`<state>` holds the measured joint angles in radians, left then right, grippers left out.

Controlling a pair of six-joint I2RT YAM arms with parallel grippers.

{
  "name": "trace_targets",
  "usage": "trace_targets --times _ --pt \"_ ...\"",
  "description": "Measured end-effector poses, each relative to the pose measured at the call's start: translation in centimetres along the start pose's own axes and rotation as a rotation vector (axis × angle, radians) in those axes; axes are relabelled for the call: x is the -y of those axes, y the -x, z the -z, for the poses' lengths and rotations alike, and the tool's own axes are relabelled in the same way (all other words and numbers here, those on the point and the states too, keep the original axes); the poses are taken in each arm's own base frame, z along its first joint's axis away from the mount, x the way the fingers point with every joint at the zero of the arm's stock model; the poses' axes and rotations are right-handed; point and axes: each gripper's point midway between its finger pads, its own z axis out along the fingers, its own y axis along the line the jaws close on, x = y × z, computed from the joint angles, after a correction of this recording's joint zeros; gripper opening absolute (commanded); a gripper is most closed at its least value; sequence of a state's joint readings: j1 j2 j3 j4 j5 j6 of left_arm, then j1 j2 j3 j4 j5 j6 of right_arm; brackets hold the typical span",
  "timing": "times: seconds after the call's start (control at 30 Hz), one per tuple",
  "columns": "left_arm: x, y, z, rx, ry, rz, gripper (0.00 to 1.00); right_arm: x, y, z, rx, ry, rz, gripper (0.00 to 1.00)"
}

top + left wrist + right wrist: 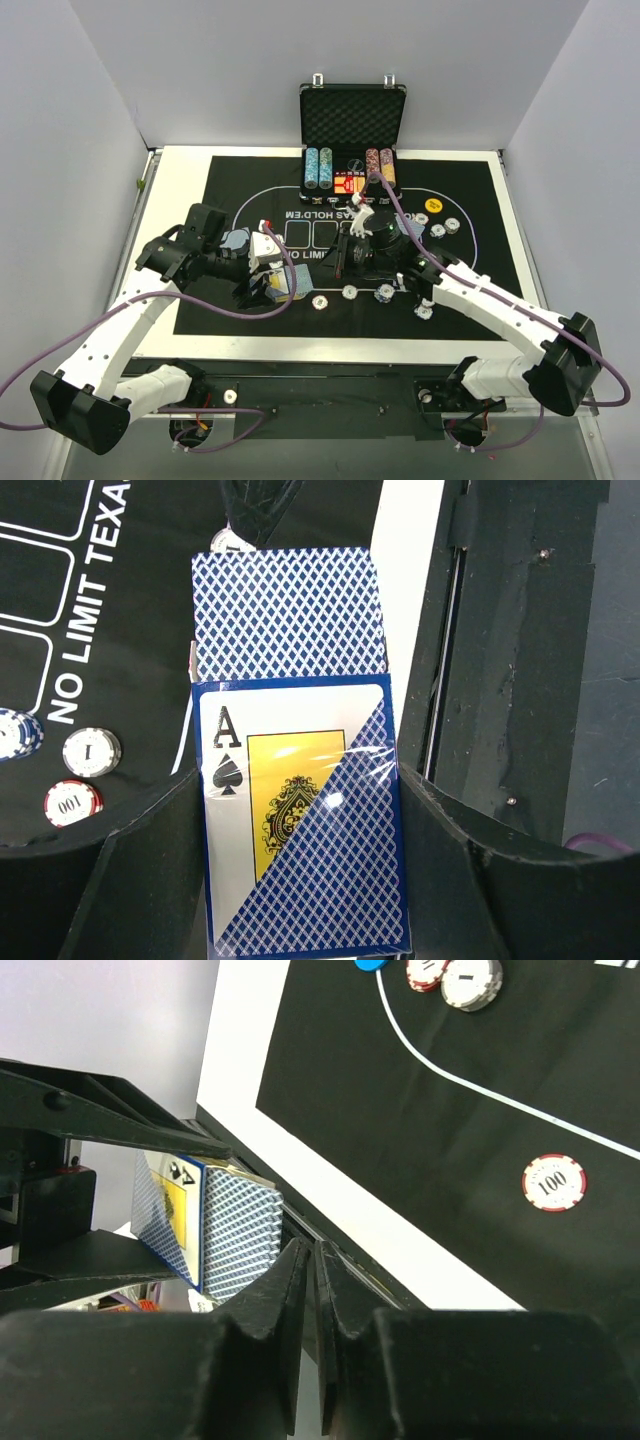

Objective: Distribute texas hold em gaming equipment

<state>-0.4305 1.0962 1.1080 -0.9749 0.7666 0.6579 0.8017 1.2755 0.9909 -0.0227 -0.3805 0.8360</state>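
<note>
Left pincer (300, 780) clenched on one card pack (300, 880); right pincer (312, 1252) pinched shut beside it. Left of the pack: one grey chip (92, 752), one red chip (72, 802), one stack of blue chips (15, 735).

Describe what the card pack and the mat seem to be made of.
Card pack: probably printed cardboard wrapped in clear glossy film; crinkled glints show on its face.
Mat: likely felt or similar cloth, matte black with white print; no shine anywhere.
</note>
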Motion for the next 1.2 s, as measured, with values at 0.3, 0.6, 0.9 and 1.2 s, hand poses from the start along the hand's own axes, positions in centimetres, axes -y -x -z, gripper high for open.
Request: trace_targets --times 0.3,0.6,0.9,1.2 --pt "0.0 0.3 0.0 0.011 -0.002 -0.007 0.02 0.6 0.0 0.7 0.019 -0.001 -0.028 0.41" --pt "0.0 0.3 0.0 0.012 -0.002 -0.007 0.02 -0.8 0.7 1.3 0.070 0.053 -0.027 0.47" --pt "-0.1 0.4 0.0 0.015 0.002 0.007 0.02 -1.0 -1.3 -0.8 0.003 0.034 -0.004 0.34" --pt "-0.1 0.5 0.0 0.014 0.009 0.037 0.02 -1.7 -0.4 -0.7 0.042 0.055 0.008 0.03"
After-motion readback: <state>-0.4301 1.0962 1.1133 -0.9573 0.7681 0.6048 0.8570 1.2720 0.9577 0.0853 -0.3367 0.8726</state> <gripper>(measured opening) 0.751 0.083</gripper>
